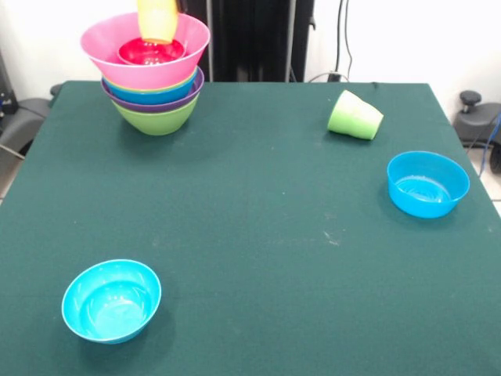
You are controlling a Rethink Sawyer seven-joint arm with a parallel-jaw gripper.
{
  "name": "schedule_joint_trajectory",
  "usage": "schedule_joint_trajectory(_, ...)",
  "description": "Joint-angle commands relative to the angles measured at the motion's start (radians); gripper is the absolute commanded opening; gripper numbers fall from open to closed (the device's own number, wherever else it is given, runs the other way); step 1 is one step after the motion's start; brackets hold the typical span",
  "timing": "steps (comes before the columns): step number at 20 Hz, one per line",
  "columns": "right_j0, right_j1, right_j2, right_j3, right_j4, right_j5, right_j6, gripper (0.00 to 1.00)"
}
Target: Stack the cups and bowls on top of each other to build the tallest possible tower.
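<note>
The tower point(153, 82) stands at the table's far left: a lime green bowl point(155, 117) at the base, purple, blue and green rims above, then the huge pink bowl point(141, 59). A small red bowl point(152, 52) sits inside the pink bowl. The yellow-orange cup point(157, 19) is held in the gripper just above the red bowl, its top cut off by the picture's edge. The light green cup point(355, 116) lies on its side at the far right. A blue bowl point(427, 183) stands upright at the right. A small cyan bowl point(111, 301) stands upright at the near left. A dark gripper fingertip shows at the top edge, just right of the yellow-orange cup.
The dark green table point(250, 219) fills the view. The robot's black pedestal point(250, 39) stands behind the far edge, with cables on the wall to its right. Dark objects sit beside the table's left and right edges.
</note>
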Motion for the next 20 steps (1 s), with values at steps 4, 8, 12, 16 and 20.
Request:
schedule_joint_trajectory(4, 0.036, 0.020, 0.052, 0.040, -0.091, -0.016, -0.066, 1.00)
schedule_joint_trajectory(8, 0.041, 0.016, 0.054, 0.039, -0.099, -0.017, -0.067, 1.00)
schedule_joint_trajectory(12, 0.045, 0.011, 0.052, 0.039, -0.108, -0.044, -0.047, 1.00)
schedule_joint_trajectory(16, 0.062, 0.033, 0.032, 0.018, -0.128, -0.057, -0.024, 1.00)
schedule_joint_trajectory(20, 0.058, 0.028, 0.035, 0.022, -0.125, -0.053, -0.027, 1.00)
